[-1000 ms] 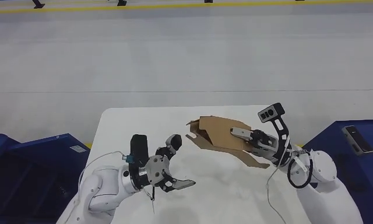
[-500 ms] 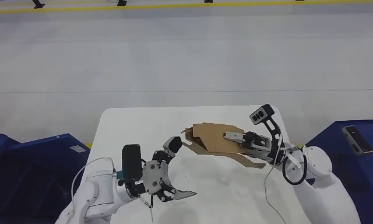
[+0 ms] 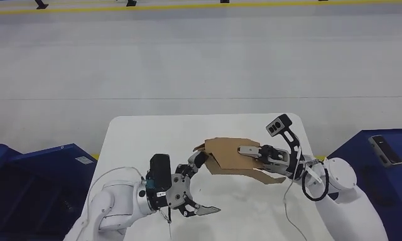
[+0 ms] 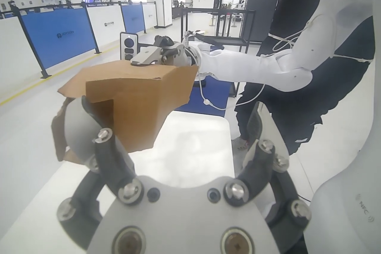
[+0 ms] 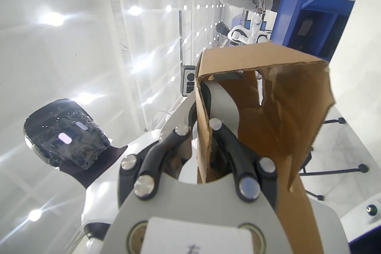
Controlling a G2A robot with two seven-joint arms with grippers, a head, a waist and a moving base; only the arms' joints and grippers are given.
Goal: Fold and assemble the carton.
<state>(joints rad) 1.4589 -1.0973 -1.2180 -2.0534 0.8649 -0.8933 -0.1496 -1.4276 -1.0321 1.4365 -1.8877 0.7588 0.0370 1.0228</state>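
Two grippers meet at one brown carton [image 3: 231,155], which hangs partly unfolded over the right half of the white desk [image 3: 135,147]. The right gripper [image 3: 246,152] is clamped tight on one wall of the carton, with one finger on the outside and the other inside, and the carton's open end and loose flaps face the left arm. The left gripper [image 3: 202,184] is spread wide with nothing in it. One finger [image 4: 76,124] is right at the carton's ragged flaps, though I cannot tell if it touches, and the other is well clear of the cardboard.
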